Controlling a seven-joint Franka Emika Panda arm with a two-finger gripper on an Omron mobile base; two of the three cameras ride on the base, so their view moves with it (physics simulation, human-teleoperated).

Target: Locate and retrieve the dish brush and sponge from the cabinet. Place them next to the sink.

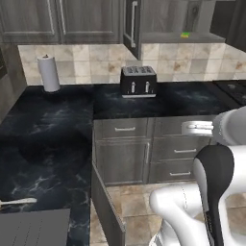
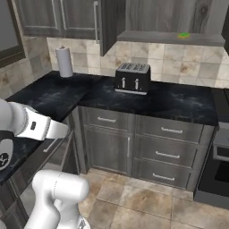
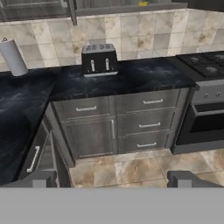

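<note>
- The claw is hanging spread wide, gripping nothing.
- The sponge is sitting above the toaster, inside the open cabinet.
- Reaching high, clearing that door, looks best.

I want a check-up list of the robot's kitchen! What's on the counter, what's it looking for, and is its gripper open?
Surface: dark marbled counter, bare around the toaster.
Job's things: cabinet door open; sponge on its shelf; sink at lower left; dish brush not made out.
Clutter: black toaster; paper towel roll.
Gripper: gripper open, holding nothing, far from the shelf.
Cables: nothing seen.
Surroundings: tiled wall, grey drawers, stove, tiled floor.
</note>
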